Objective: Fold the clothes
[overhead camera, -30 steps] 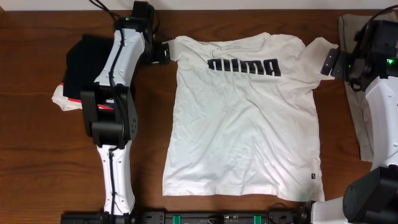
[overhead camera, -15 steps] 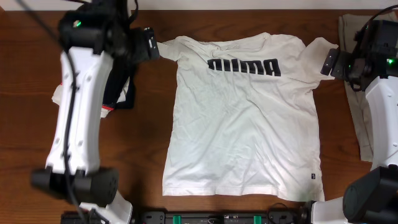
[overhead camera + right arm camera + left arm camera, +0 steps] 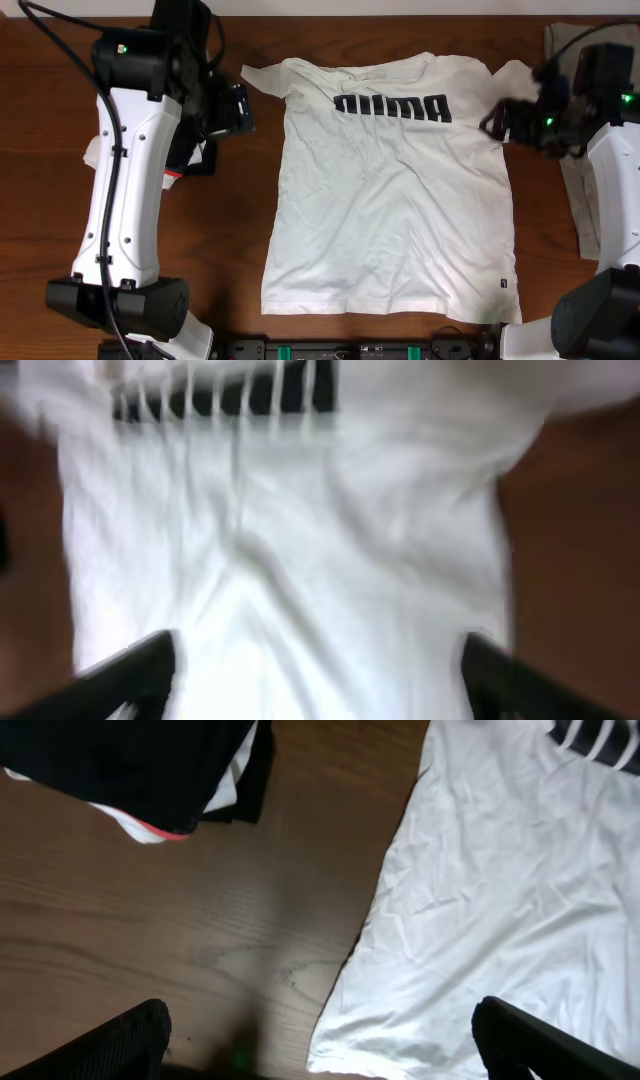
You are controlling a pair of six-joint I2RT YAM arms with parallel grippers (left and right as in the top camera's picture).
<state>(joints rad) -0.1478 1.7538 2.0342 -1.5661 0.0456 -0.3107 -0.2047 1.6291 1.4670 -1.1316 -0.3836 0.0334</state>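
Note:
The clothes are one white T-shirt [image 3: 390, 200] with black block letters on the chest, lying flat and face up in the middle of the table; its small black tag sits at the lower right hem. My left gripper [image 3: 236, 108] hovers open just left of the left sleeve, holding nothing. In the left wrist view the left gripper [image 3: 325, 1060] straddles the shirt's [image 3: 500, 900] side edge and bare wood. My right gripper [image 3: 500, 116], blurred, is over the shirt's right shoulder. In the right wrist view the right gripper [image 3: 315, 680] stands wide apart above the shirt [image 3: 300, 560], with nothing held.
A black folded garment with a red edge [image 3: 190, 152] lies left of the shirt, mostly under the left arm; it shows as the black garment [image 3: 130, 770] in the left wrist view. A flat olive-grey cloth [image 3: 572, 195] lies along the right edge, under the right arm.
The left arm lifted off the left sleeve, swung up and drew its gripper down and left. The right gripper moved left from the right sleeve to over the shoulder, still in motion.

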